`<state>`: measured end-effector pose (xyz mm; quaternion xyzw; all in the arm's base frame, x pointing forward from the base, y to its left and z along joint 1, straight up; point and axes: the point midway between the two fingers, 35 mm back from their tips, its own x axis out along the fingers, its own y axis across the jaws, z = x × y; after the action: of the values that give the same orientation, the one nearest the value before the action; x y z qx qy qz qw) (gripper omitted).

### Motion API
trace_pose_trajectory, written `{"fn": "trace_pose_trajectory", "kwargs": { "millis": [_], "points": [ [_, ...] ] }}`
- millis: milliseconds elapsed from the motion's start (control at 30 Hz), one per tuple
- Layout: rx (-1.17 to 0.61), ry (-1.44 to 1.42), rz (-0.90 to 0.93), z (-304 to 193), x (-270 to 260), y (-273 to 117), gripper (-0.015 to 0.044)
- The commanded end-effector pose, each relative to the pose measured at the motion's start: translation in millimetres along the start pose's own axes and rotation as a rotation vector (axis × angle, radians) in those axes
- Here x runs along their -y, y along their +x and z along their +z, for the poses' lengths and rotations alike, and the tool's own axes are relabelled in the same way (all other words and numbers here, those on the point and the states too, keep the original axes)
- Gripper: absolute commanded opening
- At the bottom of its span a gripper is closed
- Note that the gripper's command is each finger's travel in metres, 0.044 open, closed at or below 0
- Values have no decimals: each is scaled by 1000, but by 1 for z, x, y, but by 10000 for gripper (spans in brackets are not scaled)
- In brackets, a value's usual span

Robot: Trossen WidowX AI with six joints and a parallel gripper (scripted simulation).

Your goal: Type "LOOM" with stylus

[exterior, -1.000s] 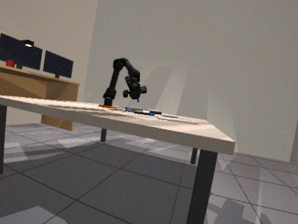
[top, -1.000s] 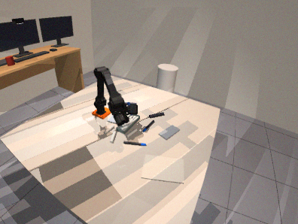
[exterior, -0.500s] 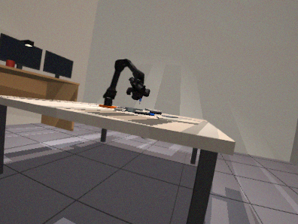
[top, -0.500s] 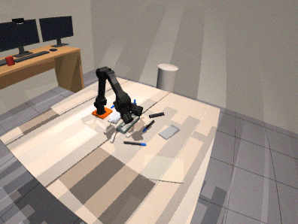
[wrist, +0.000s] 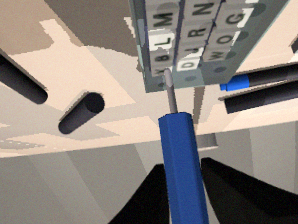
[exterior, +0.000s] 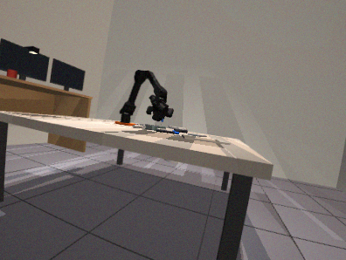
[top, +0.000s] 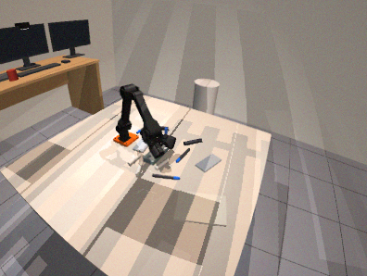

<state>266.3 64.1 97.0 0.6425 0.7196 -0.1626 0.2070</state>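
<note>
blue stylus, white-keyed keyboard

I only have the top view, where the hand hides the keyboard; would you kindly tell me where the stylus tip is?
Observer: In the wrist view, the stylus tip is at the keyboard's near edge, by the X key.
Operator: Thank you. Is the stylus firmly held?
Observer: Yes, the hand is shut on its blue body, with a finger on each side.
Operator: How does the stylus point?
Observer: From the side view, it points down at the table, with the hand low over it.
</note>
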Motion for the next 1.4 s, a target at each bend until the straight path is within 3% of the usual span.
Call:
{"fn": "trace_pose_trajectory", "kwargs": {
  "millis": [0, 67, 1367],
  "points": [
    [-2, 6, 1, 3, 0, 2, 53],
    [-2, 6, 1, 4, 0, 3, 81],
    [-2, 6, 1, 18, 0, 11, 81]
  ]
}}
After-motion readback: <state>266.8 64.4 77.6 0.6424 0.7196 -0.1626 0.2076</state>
